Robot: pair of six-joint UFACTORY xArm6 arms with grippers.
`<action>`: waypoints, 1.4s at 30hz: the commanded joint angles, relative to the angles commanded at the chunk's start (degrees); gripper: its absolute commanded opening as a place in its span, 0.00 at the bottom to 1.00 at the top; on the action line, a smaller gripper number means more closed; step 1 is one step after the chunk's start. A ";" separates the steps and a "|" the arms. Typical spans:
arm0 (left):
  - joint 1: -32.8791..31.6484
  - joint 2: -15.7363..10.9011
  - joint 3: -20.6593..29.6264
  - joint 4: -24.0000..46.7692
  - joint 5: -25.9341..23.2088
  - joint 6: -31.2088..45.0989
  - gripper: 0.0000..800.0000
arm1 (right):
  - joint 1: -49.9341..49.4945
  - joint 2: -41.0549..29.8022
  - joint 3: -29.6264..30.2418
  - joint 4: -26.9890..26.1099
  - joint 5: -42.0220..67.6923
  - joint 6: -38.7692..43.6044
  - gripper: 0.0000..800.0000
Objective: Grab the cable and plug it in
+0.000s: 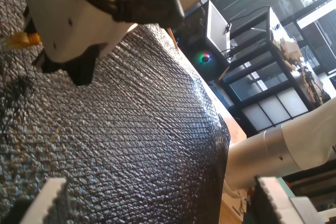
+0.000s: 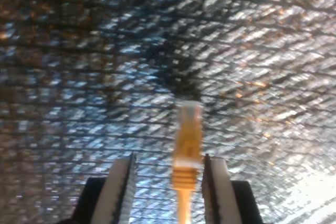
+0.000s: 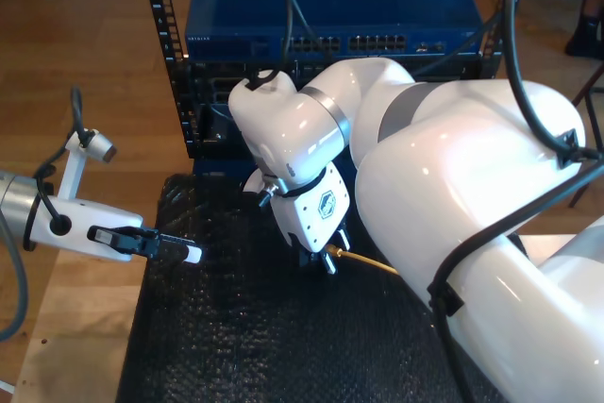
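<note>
While my second claw (image 2: 167, 182) is straddling the cable (image 2: 188, 145) with jaws apart, I am judging that centring before closing matters; my first claw (image 1: 152, 203) is standing open, empty.

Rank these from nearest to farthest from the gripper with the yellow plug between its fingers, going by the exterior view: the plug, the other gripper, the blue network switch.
1. Yellow cable plug: at my second gripper.
2. My first gripper: toward the exterior view's left, over the black mat.
3. Blue network switch: at the back, on the rack.

One cable (image 2: 188, 145) (yellow), two arms
</note>
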 joint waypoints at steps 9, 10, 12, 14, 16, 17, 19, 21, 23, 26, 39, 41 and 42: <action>0.00 -0.09 -0.09 0.00 0.00 0.00 0.99 | 0.26 -0.09 -0.09 -1.05 0.18 0.00 0.35; 0.00 -0.09 -0.09 0.00 0.00 0.00 0.99 | 0.26 0.00 -0.18 -1.05 0.18 0.00 0.35; 0.00 -0.09 -0.09 0.00 0.00 0.00 0.99 | 0.26 -0.09 -0.26 -0.88 0.18 0.00 0.32; 0.00 -0.09 -0.18 0.00 -0.09 0.00 0.99 | 0.26 0.00 -0.70 -0.88 0.18 0.00 0.32; 0.00 -0.09 -0.18 0.00 -0.09 0.00 0.99 | 0.35 0.00 -0.79 -0.62 0.18 -0.09 0.31; 0.00 0.00 -0.18 0.00 -0.09 0.00 0.99 | 0.35 0.00 -0.88 -0.70 0.18 -0.09 0.31; 0.00 0.00 -0.18 0.00 -0.09 0.00 0.99 | 0.35 0.00 -0.88 -0.53 0.18 -0.09 0.31; -0.09 0.00 -0.18 0.00 -0.18 0.00 0.99 | 0.44 0.09 -0.88 -0.53 0.18 -0.09 0.31; -0.09 0.00 -0.18 0.00 -0.18 0.00 0.99 | 0.44 0.35 -0.88 -0.53 0.18 -0.18 0.31; -0.09 0.00 -0.18 0.00 -0.18 0.00 0.99 | 0.44 0.62 -0.88 -0.53 0.26 -0.09 0.28; -0.09 0.00 -0.18 0.00 -0.09 0.00 0.99 | 0.70 0.53 -0.88 -0.88 0.26 -0.35 0.01; -0.09 0.00 -0.18 0.00 -0.09 0.00 0.99 | 0.62 0.26 -0.79 -0.62 0.18 -0.44 0.01; -0.09 0.00 -0.18 0.00 -0.09 0.00 0.99 | 0.62 0.09 -0.70 -0.35 0.09 -0.62 0.01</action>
